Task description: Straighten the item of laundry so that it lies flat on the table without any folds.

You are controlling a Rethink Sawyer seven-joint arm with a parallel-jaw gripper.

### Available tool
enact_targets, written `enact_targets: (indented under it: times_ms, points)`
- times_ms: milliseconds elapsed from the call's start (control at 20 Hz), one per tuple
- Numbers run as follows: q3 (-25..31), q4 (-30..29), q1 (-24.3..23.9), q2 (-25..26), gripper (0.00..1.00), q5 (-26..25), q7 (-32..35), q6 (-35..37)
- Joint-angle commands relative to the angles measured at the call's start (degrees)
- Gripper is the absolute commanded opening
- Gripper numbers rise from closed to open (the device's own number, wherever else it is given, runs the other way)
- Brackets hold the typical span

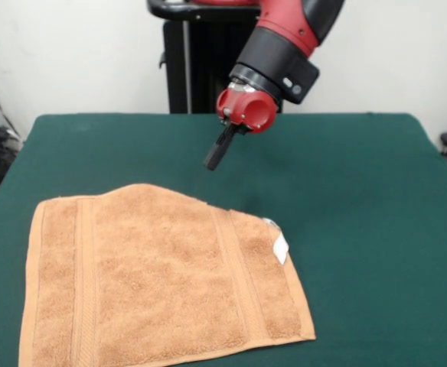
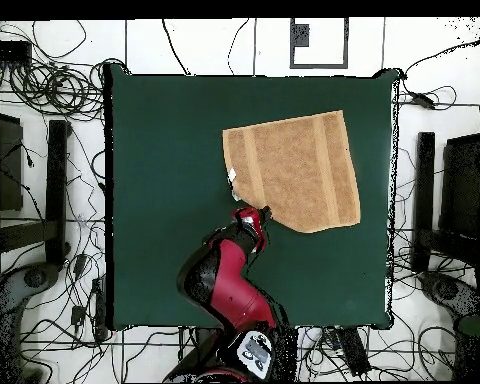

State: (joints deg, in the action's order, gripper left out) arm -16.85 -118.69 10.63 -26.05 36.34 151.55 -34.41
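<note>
One towel [image 1: 158, 279] lies on the green worktop [image 1: 376, 229] in the front view. It sits at the near left part of the worktop, and its low edge runs off the bottom of the picture. Its left side comes close to the worktop's left edge. To the right of the towel there is lots of bare green room, and more behind it, up to the far edge. Most of the towel lies flat. Its far right corner is cut off at a slant, and a small white tag [image 1: 280, 248] shows there. Two woven bands run down it, one near each side. The pincer [image 1: 220, 149] hangs in the air above the worktop, behind the slanted corner and not touching the towel. It points down and to the left. It is narrow, almost shut.

In the overhead view, the towel [image 2: 294, 170] lies in the upper right part of the worktop [image 2: 164, 200]. Its lower left corner is slanted too. The pincer [image 2: 265, 213] shows as a dark tip right at that slanted edge. The left half of the worktop is bare. Cables lie on the floor [image 2: 44, 120] all around.
</note>
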Motion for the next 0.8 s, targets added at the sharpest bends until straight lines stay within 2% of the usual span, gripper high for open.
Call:
enact_targets:
  times_ms: [50, 600, 800]
  points:
    - [7.1, -2.6, 0.7, 1.0, 0.0, 2.5, 13.9, 3.4]
    - [7.8, -2.5, 1.3, 2.9, 0.0, 4.2, 17.5, -0.1]
    - [9.2, -3.2, 0.2, 2.8, 0.0, 3.7, 21.4, -1.3]
